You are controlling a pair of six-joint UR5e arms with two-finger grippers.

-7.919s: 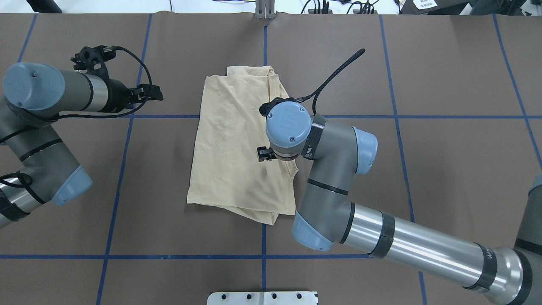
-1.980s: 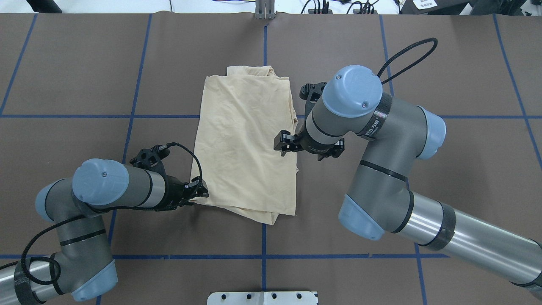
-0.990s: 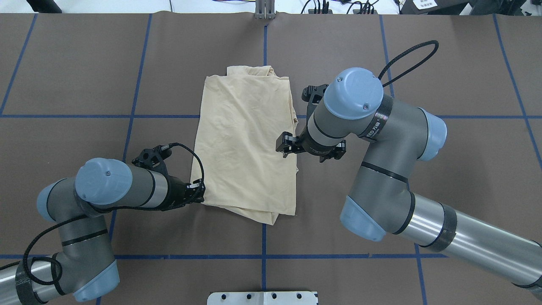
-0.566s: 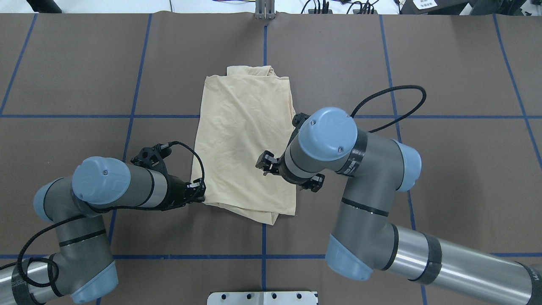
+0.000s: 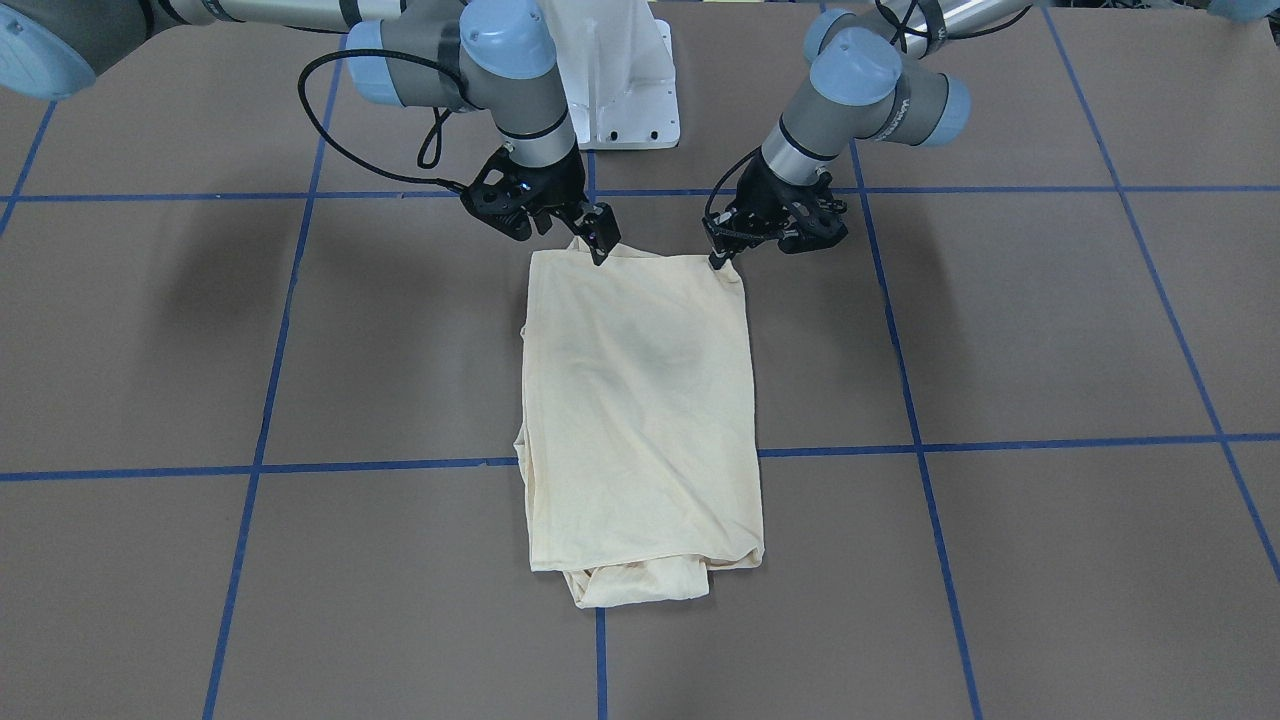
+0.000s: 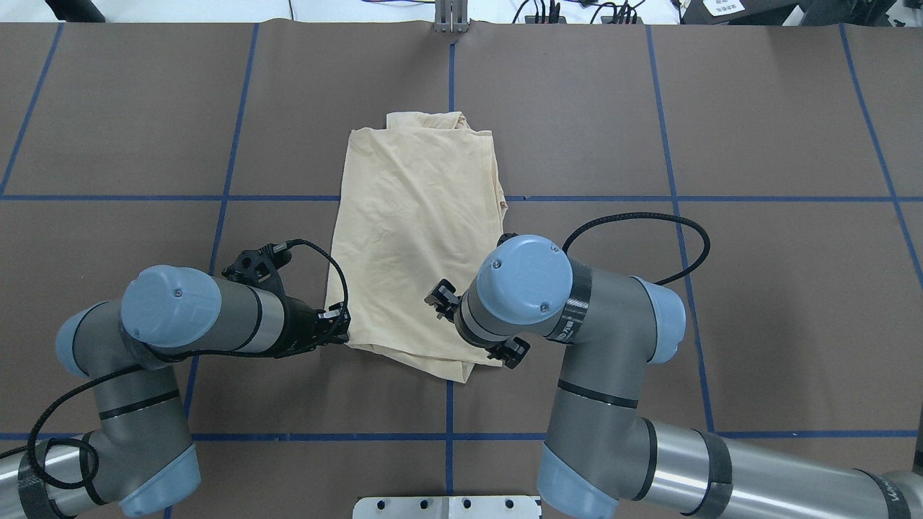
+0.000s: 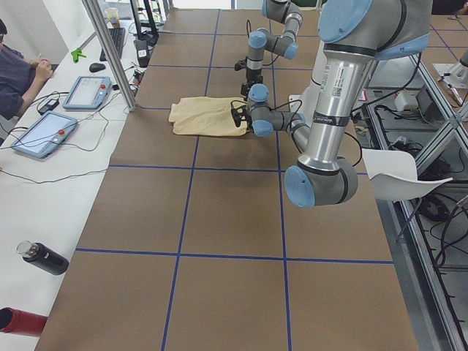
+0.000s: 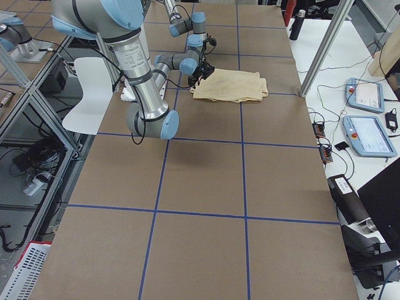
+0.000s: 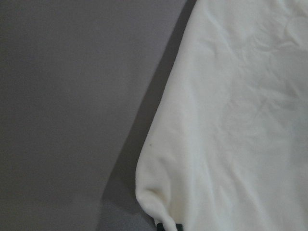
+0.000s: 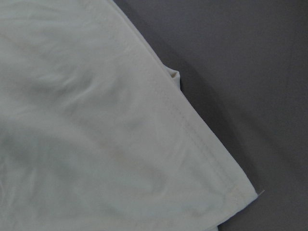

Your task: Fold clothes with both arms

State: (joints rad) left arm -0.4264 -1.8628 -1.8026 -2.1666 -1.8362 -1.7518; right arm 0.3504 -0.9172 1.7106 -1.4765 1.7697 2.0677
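— Start on the robot's side. What's nearest?

— The white pedestal base (image 5: 620,90). Just beyond it, both grippers are at the near edge of the cream shirt (image 6: 414,238). The left gripper (image 5: 720,258) sits at the shirt's near-left corner. Its wrist camera shows that corner puckered up against the black fingertips (image 9: 166,227), so it's pinching the cloth.

— And the right gripper (image 5: 600,245)?

— It points down at the near-right corner, with its tips at the hem. Its jaws are wide apart. Its wrist camera shows only the stitched hem and the corner lying on the table.

— Where's the shirt itself?

— It's folded into a long rectangle, flat on the brown table (image 6: 721,288) near the middle. It runs away from the robot across a blue tape line (image 6: 613,198).

— And the far end?

— A bunched under-layer (image 5: 640,585) sticks out past the far edge.
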